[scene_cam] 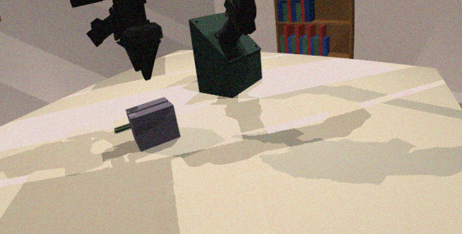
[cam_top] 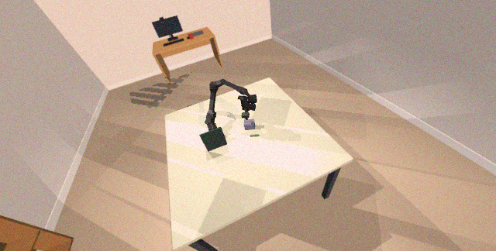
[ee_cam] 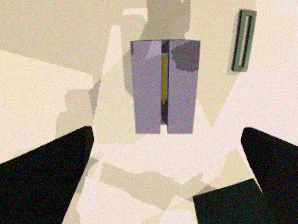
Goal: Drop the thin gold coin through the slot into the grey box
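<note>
The grey box [cam_top: 249, 124] [scene_cam: 153, 123] [ee_cam: 149, 90] stands on the table with its slot facing up. In the wrist view a thin gold line, the coin's edge [ee_cam: 164, 79], shows inside the slot; the coin does not show in the top and exterior views. The shallow dark-green holder [cam_top: 254, 135] [scene_cam: 122, 128] [ee_cam: 242, 39] lies empty just beside the box. My gripper [cam_top: 245, 115] [scene_cam: 146, 71] [ee_cam: 168, 133] hangs straight above the box, well clear of the lid. Its fingers are wide open with nothing between them.
The arm's dark-green base block [cam_top: 213, 139] [scene_cam: 224, 64] [ee_cam: 229, 223] stands on the cream table [cam_top: 271, 173] [scene_cam: 307, 176] close to the box. A bookshelf [scene_cam: 312, 14] stands behind the table, and a desk with a monitor [cam_top: 182, 42] is at the far wall.
</note>
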`<action>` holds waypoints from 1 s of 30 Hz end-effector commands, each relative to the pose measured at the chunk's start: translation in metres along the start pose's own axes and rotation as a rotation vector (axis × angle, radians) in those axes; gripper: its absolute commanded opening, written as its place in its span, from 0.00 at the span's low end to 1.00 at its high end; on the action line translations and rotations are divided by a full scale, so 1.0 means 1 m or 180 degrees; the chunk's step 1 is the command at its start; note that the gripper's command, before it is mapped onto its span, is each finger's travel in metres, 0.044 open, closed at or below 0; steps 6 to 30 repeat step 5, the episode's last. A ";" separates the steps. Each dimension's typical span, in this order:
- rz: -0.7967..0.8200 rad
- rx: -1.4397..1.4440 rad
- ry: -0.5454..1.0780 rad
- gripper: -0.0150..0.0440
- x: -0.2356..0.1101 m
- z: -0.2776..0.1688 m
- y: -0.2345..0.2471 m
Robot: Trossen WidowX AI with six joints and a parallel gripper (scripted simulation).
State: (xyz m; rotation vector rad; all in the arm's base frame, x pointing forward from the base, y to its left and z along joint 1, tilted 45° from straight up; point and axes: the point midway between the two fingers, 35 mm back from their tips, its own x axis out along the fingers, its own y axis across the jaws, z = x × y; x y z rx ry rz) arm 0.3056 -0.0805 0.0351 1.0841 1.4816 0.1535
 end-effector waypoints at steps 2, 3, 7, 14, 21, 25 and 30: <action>-0.0011 -0.0013 0.0014 1.00 -0.002 -0.001 0.000; -0.0011 -0.0013 0.0014 1.00 -0.002 -0.001 0.000; -0.0011 -0.0013 0.0014 1.00 -0.002 -0.001 0.000; -0.0011 -0.0013 0.0014 1.00 -0.002 -0.001 0.000; -0.0011 -0.0013 0.0014 1.00 -0.002 -0.001 0.000; -0.0011 -0.0013 0.0014 1.00 -0.002 -0.001 0.000; -0.0011 -0.0013 0.0014 1.00 -0.002 -0.001 0.000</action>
